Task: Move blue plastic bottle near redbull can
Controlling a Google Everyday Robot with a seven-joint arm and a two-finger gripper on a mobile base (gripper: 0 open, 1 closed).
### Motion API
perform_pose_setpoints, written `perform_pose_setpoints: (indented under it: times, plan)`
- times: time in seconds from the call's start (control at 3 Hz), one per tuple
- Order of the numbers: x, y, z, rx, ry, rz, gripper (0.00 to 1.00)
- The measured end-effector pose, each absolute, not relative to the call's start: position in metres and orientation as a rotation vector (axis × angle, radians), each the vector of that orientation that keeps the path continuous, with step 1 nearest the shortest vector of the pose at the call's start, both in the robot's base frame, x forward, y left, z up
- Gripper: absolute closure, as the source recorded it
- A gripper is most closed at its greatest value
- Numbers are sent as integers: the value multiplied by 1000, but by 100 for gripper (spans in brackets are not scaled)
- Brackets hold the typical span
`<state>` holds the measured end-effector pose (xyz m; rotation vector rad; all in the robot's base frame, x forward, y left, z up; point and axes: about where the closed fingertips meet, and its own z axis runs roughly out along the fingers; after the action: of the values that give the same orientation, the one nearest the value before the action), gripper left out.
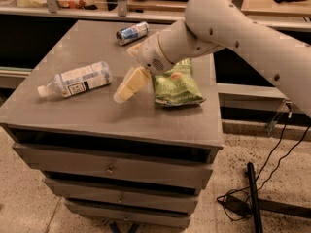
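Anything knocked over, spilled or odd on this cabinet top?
Both drinks lie on their sides: the blue plastic bottle at the left, the redbull can near the far edge. No spill shows. The tool hovers between bottle and green chip bag.
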<state>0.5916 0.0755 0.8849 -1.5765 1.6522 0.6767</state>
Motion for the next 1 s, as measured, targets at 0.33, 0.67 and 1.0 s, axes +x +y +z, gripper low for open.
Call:
perform_pose_setpoints:
  times: [0.33, 0.67, 1.0]
  plan:
    - [606, 98, 879, -1596, 1640, 702, 0]
    - [617, 112, 873, -1614, 1620, 729, 0]
    - [627, 128, 867, -1632, 1603, 761, 0]
